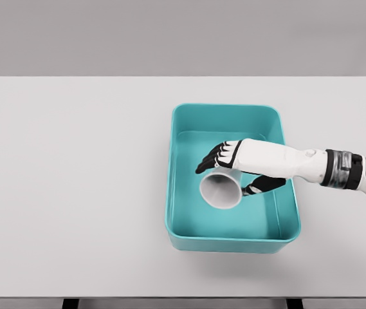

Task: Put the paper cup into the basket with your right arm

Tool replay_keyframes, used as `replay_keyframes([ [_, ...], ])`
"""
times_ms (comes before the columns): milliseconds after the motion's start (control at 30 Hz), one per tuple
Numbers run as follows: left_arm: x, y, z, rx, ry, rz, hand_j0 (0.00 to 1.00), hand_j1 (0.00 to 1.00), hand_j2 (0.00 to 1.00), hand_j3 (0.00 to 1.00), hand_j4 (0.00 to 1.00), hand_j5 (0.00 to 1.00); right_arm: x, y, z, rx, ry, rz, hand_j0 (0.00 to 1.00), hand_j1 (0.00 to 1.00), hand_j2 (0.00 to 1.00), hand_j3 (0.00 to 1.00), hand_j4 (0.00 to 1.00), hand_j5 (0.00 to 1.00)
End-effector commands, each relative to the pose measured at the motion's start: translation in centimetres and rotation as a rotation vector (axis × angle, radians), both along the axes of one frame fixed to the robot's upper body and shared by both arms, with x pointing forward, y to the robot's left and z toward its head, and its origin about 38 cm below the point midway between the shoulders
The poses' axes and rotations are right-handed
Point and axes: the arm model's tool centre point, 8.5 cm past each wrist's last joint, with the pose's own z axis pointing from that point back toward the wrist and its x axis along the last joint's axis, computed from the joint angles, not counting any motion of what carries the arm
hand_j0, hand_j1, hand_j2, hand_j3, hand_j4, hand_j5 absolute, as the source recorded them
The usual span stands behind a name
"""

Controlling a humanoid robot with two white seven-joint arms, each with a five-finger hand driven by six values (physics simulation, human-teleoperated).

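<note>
Wrapping my dark fingers over the top of the paper cup, with the thumb against its right side, my right hand holds it tipped sideways inside the basket. The cup is a smooth, pale tapered cone, its round open mouth facing the camera; I can read no print on it. Around it, the basket is glossy teal plastic, rectangular with rounded corners and a thick rolled rim. It sits on a plain, matte, light grey worktop.
</note>
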Motion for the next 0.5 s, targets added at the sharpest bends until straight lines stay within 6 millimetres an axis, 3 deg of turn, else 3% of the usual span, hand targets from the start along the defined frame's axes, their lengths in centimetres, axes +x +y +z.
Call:
replay_keyframes([
  [0,0.0,0.0,0.0,0.0,0.001,0.0,1.0,1.0,1.0,1.0,1.0,1.0,0.0,0.0,0.1,0.004,0.003,-0.001,0.95,0.95,0.95,0.95,0.95,0.95],
  [367,0.0,0.0,0.0,0.0,0.0,0.0,1.0,1.0,1.0,1.0,1.0,1.0,0.8,-0.6,2.7,0.016,-0.05,-0.006,0.98,0.98,0.98,0.98,0.98,0.98],
  [467,0.0,0.0,0.0,0.0,0.0,0.0,1.0,1.0,1.0,1.0,1.0,1.0,1.3,-2.6,5.9,0.17,-0.05,-0.055,0.99,0.99,0.99,0.99,0.99,0.99],
])
